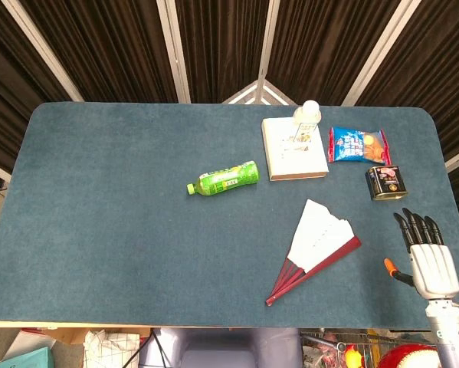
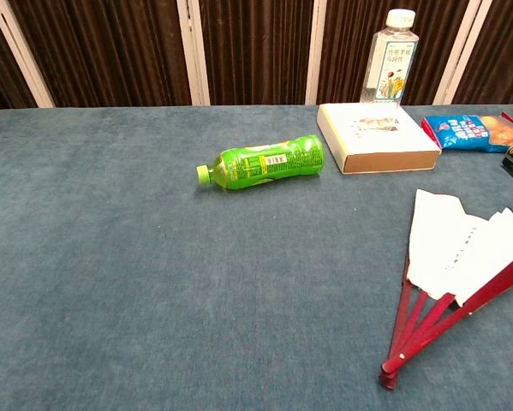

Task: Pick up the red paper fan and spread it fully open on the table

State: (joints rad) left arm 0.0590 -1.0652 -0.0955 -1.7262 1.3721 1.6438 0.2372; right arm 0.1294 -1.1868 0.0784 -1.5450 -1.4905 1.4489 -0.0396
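my right hand hovers at the bench edge, fingers straight, close together, holding nothing | red paper fan lies partly spread, just left of it | left hand unseen

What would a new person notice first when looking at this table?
Probably the red paper fan, lying partly spread near the front right of the blue table, its white paper facing up. Next, the bright green bottle on its side near the middle. The right robot hand is at the right edge, fingers extended, holding nothing.
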